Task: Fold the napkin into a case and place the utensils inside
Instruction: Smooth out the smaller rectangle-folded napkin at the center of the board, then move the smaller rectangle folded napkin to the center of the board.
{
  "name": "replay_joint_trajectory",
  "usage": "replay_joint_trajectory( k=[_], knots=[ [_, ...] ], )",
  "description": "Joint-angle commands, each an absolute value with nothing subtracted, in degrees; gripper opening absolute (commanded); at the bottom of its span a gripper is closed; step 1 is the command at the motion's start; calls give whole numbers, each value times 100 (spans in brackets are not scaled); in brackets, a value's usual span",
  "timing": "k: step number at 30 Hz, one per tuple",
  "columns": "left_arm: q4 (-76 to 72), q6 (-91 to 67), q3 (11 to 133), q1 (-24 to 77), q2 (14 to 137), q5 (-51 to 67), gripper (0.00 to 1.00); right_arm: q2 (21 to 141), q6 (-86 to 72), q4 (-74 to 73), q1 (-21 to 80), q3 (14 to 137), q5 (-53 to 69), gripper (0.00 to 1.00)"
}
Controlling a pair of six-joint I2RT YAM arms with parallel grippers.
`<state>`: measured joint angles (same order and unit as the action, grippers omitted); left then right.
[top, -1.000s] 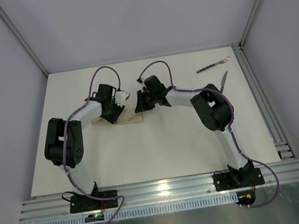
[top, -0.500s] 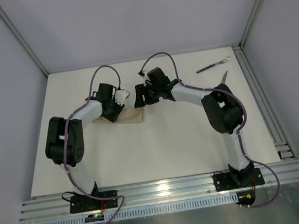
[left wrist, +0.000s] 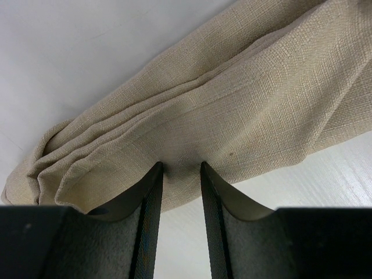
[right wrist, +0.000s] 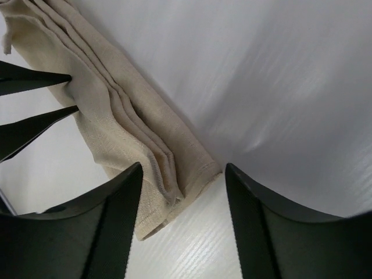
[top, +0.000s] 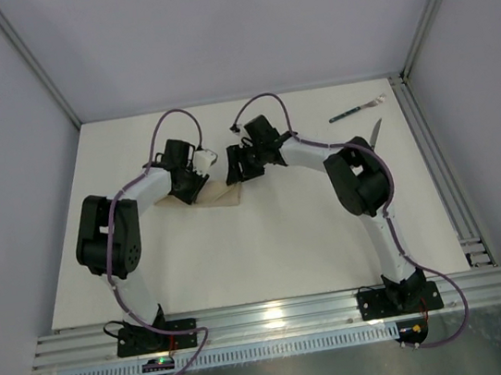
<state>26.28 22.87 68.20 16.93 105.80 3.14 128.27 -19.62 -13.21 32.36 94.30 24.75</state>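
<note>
Lying as a narrow, layered strip left of the middle of the table (top: 286, 238), the napkin (left wrist: 244, 104) has just been let go at its right end. The right gripper (right wrist: 183, 168), clamped there a second ago, now hangs over that end with jaws spread wide and nothing in them. The left gripper (left wrist: 180, 174) hasn't budged, its fingers nipped on the strip's long edge, keeping the layers stacked. So that fold looks laid and holding, though by my read the case isn't finished. Utensils (top: 356, 111) wait untouched, well apart at the far right.
</note>
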Motion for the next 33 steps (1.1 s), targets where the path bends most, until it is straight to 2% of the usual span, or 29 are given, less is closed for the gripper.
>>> replay_joint_trajectory(
  k=[1,2,3,6,9,16,22,28,33],
  knots=[
    [2514,2250,6794,1696,10767,448,34,12911,-1995,-1538,3349,9545,2698,59],
    [2514,2259,6777,1696,10767,457,34,12920,-2013,-1521,3340,9519,2716,52],
    [2522,2267,6750,1705,10758,466,34,12903,-2039,-1460,3349,9440,2733,38],
    [2531,2294,6680,1696,10705,492,34,12823,-2030,-1389,3349,9282,2794,18],
    [2654,2347,6610,1696,10547,702,34,12657,-2056,-1257,3349,9036,2970,5],
    [3251,2426,6574,1696,9423,1747,41,12059,-2013,-976,3349,8035,3357,4],
    [4086,2496,6671,1494,8421,2346,45,11207,-2074,-537,3349,6568,3243,4],
    [3817,2470,6172,950,8270,1707,46,10328,-2460,243,3428,4802,2883,4],
    [3516,2593,5801,958,8709,1731,44,9985,-2742,510,3629,4219,2558,4]
  ],
)
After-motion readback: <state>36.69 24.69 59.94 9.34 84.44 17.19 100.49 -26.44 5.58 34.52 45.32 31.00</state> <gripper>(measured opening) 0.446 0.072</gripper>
